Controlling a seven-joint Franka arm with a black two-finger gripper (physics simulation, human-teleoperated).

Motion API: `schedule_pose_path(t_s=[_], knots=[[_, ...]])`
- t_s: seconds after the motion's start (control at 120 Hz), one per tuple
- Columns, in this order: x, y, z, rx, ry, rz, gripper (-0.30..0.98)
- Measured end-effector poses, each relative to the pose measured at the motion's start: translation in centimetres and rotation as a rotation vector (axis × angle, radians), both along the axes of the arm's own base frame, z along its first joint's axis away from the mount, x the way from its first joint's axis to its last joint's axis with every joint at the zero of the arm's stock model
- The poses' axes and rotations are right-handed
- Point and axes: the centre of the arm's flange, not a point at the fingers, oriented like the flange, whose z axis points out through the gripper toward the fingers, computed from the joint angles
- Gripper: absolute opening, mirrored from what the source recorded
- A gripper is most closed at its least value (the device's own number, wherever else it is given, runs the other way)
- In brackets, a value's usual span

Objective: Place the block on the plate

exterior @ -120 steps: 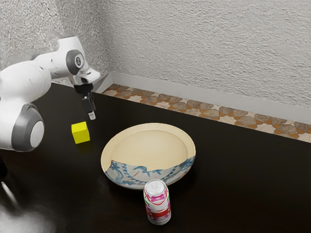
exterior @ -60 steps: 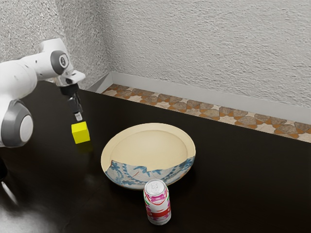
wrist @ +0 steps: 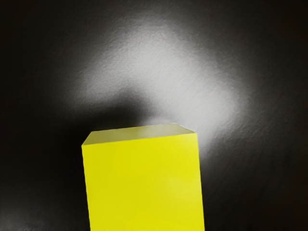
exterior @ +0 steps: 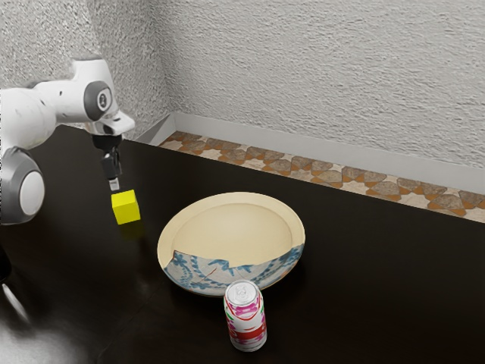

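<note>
Item, one pincer (exterior: 114, 183), black, at the end of a white Franka arm (exterior: 30, 114), hanging over the dark table (exterior: 379, 296); whether it is open or closed I cannot tell from where I stand. Item, one plain yellow cube (exterior: 126, 208), the block to be moved, sitting flat on the table just below the pincer and slightly toward the exterior view's right of it; not on the plate. Judged light, stiff and hard to damage, its smooth faces perhaps a little slippery; best taken by two opposite upright faces, at mid-height and centred, since a grip near an edge could twist it or tip it. Item, one round cream plate (exterior: 236, 197) with blue-patterned decoration, on the table beyond the cube from the pincer; likely brittle, so the cube wants lifting over the rim and a soft release. Item, one printed drinks can (exterior: 245, 322), upright, farther from the pincer than the plate's middle, close by the rim. Step in hand, by my reckoning: lining up over the cube for the grasp
</note>
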Motion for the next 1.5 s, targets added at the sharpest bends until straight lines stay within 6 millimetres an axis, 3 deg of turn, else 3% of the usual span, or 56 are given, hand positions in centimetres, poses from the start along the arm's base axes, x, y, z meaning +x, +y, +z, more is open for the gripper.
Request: schedule_pose_path(t_s=[0.192, 0.55, 0.742, 1.008, 1.275, 1.425, 1.5], knots=[[0.4, -0.4, -3.4, 0.005, 0.034, 0.002, 0.69], [0.4, -0.5, -7.2, -0.01, 0.061, 0.025, 0.69], [0.2, -0.4, -7.8, -0.008, 0.061, 0.036, 0.67], [0.2, -0.4, -8.0, 0.0, 0.061, 0.053, 0.45], [0.3, -0.3, -7.4, 0.011, 0.048, 0.065, 0.29], [0.5, -0.2, -4.1, 0.02, 0.012, 0.071, 0.35], [0.5, -0.3, -0.5, 0.03, -0.032, 0.073, 0.36]])
